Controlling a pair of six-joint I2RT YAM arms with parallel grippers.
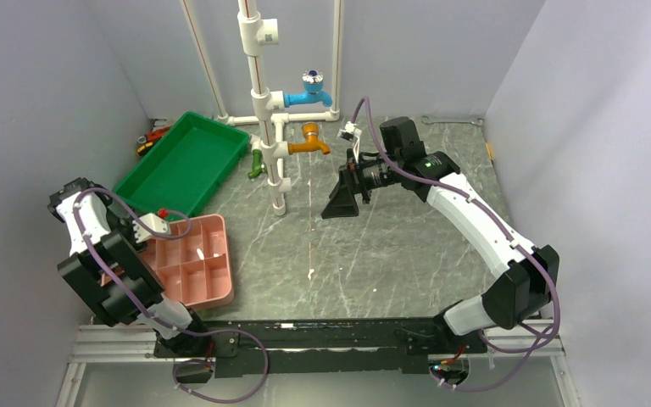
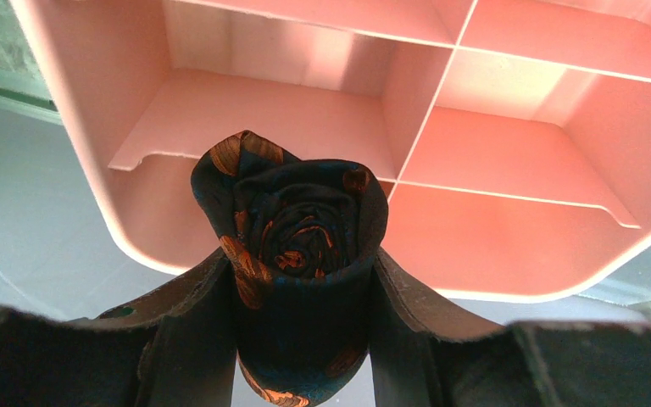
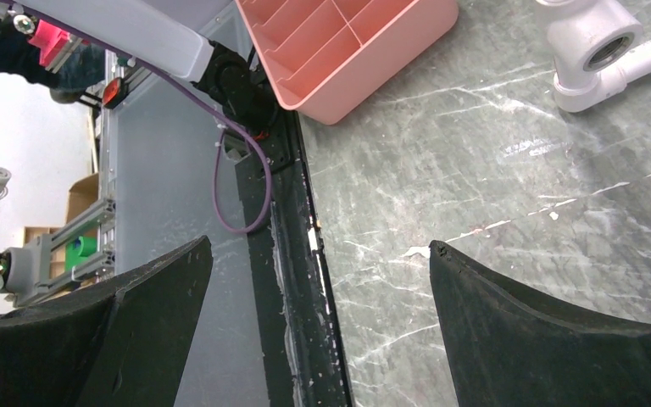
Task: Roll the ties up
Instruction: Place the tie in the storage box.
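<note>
Left hand (image 2: 298, 280): clamping the rolled tie (image 2: 292, 225) so the coil is not unwinding.
Pink compartment tray (image 2: 72, 119): lying just beyond the roll, probable drop-off.
Right hand (image 3: 315, 263): hanging wide, empty, above the desk (image 3: 492, 212).

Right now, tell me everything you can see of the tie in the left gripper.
The tie is dark, nearly black woven fabric with a small orange-brown pattern. It is wound into a tight spiral roll, with the coil's end facing the left wrist camera and an outer layer flaring loosely round the core. The left gripper clamps it from both sides, and only the fingers are seen touching it. The pink divided tray lies just beyond it. The roll is not visible from the top camera.
</note>
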